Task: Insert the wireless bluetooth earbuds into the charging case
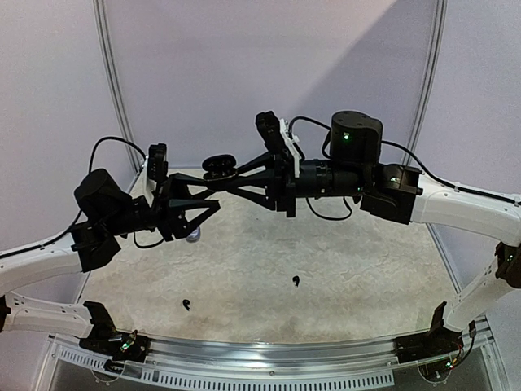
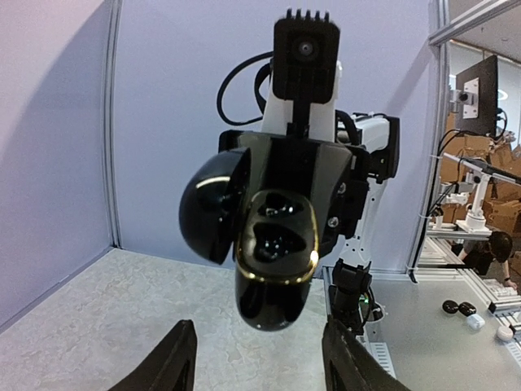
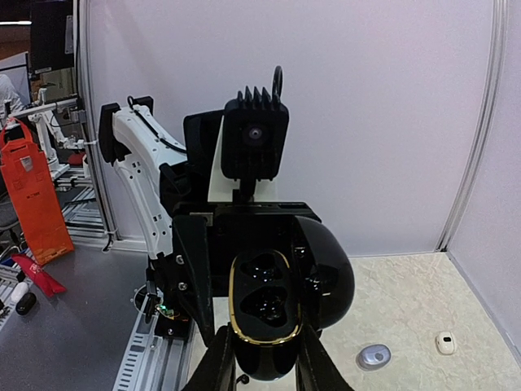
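Observation:
My right gripper [image 1: 224, 177] is shut on a glossy black charging case [image 1: 218, 165] with a gold rim and holds it up in the air, its lid swung open. In the right wrist view the case [image 3: 262, 301] sits between the fingers of this gripper [image 3: 264, 364]. My left gripper [image 1: 207, 215] faces the case from just left of it, open and holding nothing. In the left wrist view the case [image 2: 273, 244] hangs just ahead of the left gripper [image 2: 257, 346]. Two black earbuds [image 1: 295, 282] [image 1: 187, 305] lie on the table. I cannot tell what the case's dark sockets hold.
A small silvery-grey piece [image 3: 374, 356] and a small white piece [image 3: 444, 342] lie on the speckled table [image 1: 342, 269], the white one near the back wall. The grey piece [image 1: 194, 236] lies under the left gripper. White walls close the back and sides.

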Robot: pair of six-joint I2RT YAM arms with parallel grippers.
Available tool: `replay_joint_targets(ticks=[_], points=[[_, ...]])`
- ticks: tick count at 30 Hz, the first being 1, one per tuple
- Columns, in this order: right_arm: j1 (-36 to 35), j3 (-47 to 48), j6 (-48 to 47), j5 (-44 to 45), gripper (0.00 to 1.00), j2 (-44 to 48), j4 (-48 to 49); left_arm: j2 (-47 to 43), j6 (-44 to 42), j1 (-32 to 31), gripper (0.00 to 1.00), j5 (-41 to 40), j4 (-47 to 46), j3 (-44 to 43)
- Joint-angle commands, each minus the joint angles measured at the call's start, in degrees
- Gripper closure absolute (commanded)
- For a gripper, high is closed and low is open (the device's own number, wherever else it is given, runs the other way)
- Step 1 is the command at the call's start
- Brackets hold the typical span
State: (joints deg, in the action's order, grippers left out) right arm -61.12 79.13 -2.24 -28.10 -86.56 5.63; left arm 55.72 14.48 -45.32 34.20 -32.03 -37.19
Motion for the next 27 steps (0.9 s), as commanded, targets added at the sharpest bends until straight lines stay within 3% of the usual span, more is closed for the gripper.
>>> replay_joint_targets(ticks=[1,12,27], points=[[-0.41,0.94,-1.19,0.63,1.0,1.07,-2.22,-0.05,0.26,-0.11,0.46,0.4,1.59,-1.65],[-0.59,1.03,-1.71,0.85,1.0,0.57,-2.67,0.28,2.3,-0.4,0.61,-1.24,1.16,-1.58],[-0.58,0.56,-1.72,0.94,1.0,-0.18,-2.83,0.51,3.64,-0.38,0.54,-1.2,-0.74,-1.31]])
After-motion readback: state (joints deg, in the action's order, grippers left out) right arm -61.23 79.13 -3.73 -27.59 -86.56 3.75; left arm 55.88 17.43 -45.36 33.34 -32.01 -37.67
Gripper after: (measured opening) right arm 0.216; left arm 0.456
